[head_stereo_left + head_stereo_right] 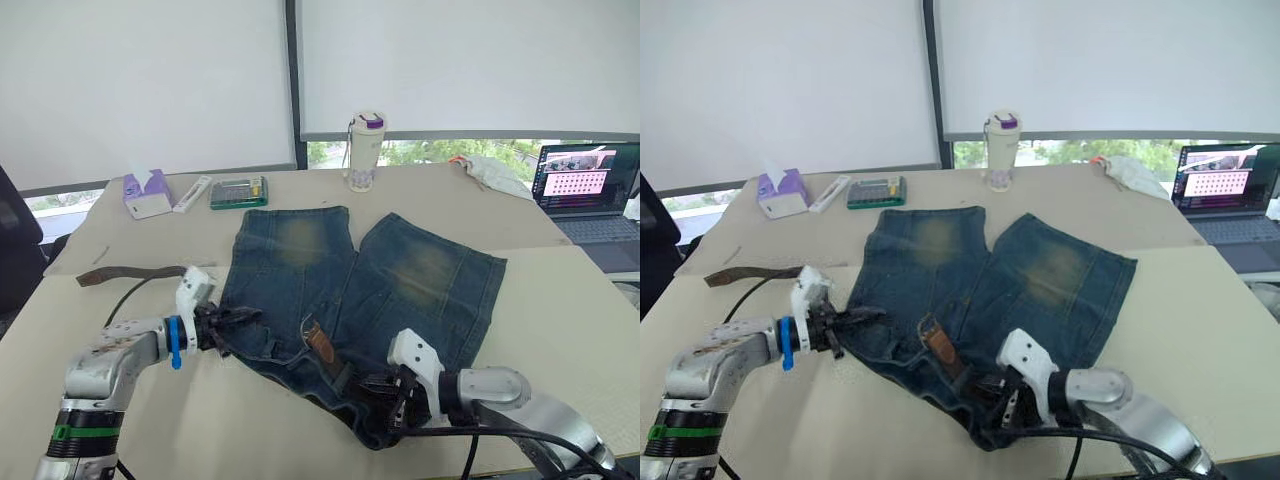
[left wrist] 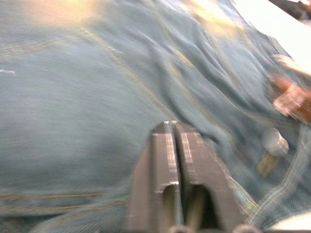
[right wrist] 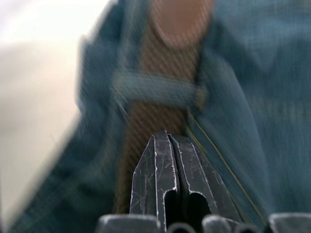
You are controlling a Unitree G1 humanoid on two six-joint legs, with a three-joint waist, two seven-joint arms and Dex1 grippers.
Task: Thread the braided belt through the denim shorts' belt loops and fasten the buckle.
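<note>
Nearest the camera, the right tool [image 1: 400, 395] sits at the near edge of the shorts [image 1: 400, 275], fingers pressed together; its wrist view shows them over the belt [image 3: 146, 131] just short of a loop [image 3: 155, 90] that crosses the strap. Whether they pinch the strap or only rest on it I cannot tell. The left tool [image 1: 222, 328] is at the shorts' left end of the waistband, fingers also together, with nothing held, moving over the denim.

The shorts lie on the counter [image 1: 560, 330] with the waistband toward the robot and the legs pointing away. One brown end of the belt [image 1: 320, 345] shows near the middle of the waistband, beside the shorts' metal button [image 2: 274, 141]; another brown stretch [image 1: 125, 274] trails onto the counter left of the shorts. A metal frame, most likely the buckle, shows at the brown end near the middle of the waistband.

Judging by this, threading is partly done. To do the step well, the left tool should hold the waistband flat and taut so the loop stands open, while the right tool feeds the strap along the band's line, flat and untwisted. Pushing hard would likely crumple the denim and close the loop.
</note>
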